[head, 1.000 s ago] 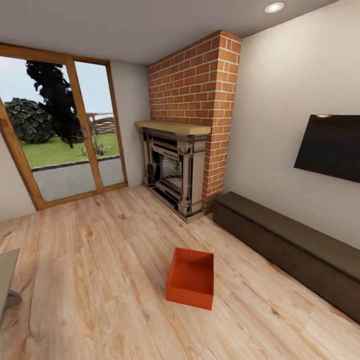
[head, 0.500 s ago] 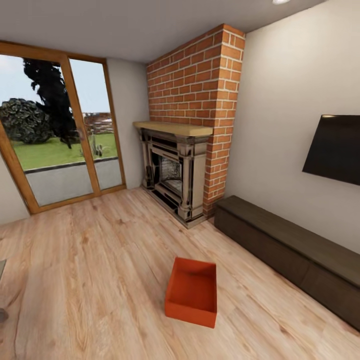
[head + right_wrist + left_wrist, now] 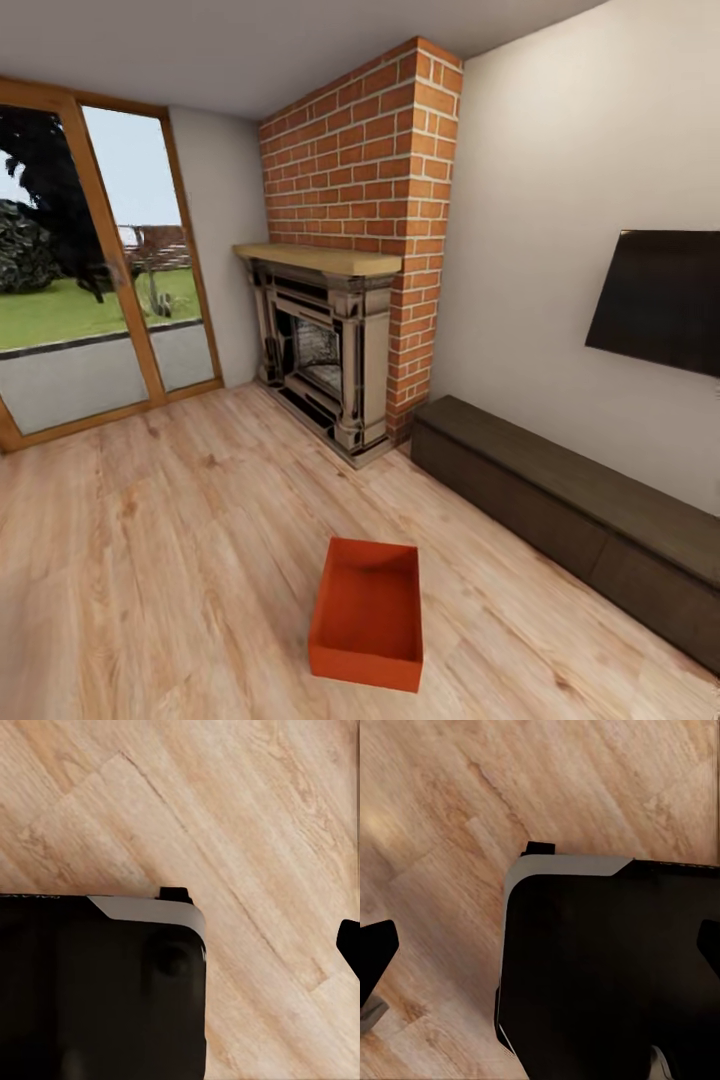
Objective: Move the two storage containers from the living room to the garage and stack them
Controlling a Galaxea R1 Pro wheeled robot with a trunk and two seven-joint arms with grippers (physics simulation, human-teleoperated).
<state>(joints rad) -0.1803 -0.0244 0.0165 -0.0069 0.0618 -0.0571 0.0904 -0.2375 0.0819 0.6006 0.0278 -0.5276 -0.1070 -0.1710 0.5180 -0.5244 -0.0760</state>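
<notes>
Storage container, one orange-red tub, sits open side up on the light wood-plank flooring of the living room, low in the middle of the head view and straight ahead of the robot. Its long axis runs away from the robot towards the brick fireplace, leaning a little to the right, so a short end wall faces the robot. It lies about midway between the two arms, and neither looks nearer from here.

Both wrist views look down past the robot's dark base at bare planks, with a dark fingertip at the picture's edge on the left wrist and another on the right. I cannot tell how far either pair of fingers stands apart.

A long dark low cabinet runs along the right wall under the black wall screen, near the tub but apart from it. Nothing lies between robot and tub; my guess is it drives closer first.
</notes>
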